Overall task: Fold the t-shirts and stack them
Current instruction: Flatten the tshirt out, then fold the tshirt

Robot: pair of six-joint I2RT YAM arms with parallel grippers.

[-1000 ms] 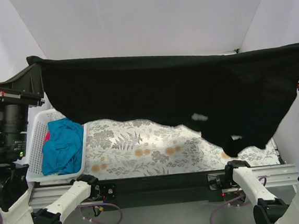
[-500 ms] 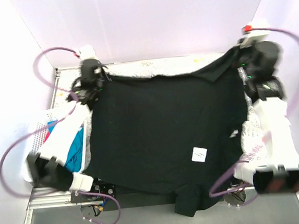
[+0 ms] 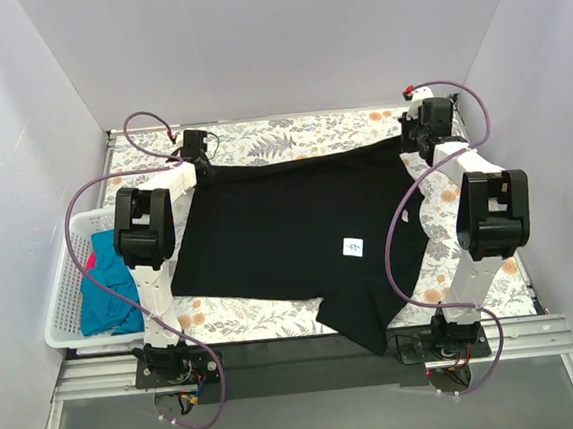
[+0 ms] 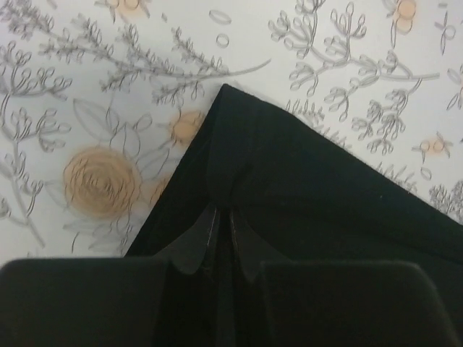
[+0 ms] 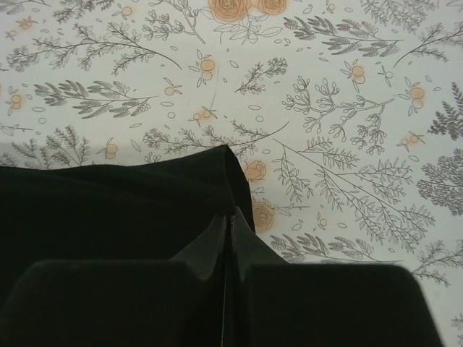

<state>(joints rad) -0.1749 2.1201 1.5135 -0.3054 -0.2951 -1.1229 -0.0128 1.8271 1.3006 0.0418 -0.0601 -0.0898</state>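
The black t-shirt [image 3: 287,224] lies spread nearly flat on the flower-printed table cover [image 3: 270,141], just to the right of the white basket [image 3: 62,312] as the overhead camera sees it. Its near-left corner comes close to the basket's wall. A small white label [image 3: 353,248] shows on the cloth, on the half farther from the basket. On that same side, one flap of the black cloth [image 3: 369,328] reaches past the near edge of the cover onto the dark rail.

The left gripper [image 4: 223,215] is at the shirt's far corner on the basket's side. Its fingers [image 4: 197,247] are pressed together on a pinch of black cloth just behind the corner's tip, which juts out beyond them onto the printed cover. The right gripper [image 5: 229,217] is at the shirt's other far corner, the one well away from the basket. Its jaws are likewise clamped with the black fabric between them, a little short of the corner's rounded fold. Between the two grips the far hem runs almost straight, sagging slightly in the middle.

Inside the basket sits the teal-blue t-shirt [image 3: 108,290], crumpled, with the pink-red cloth [image 3: 91,262] peeking out at its left edge.
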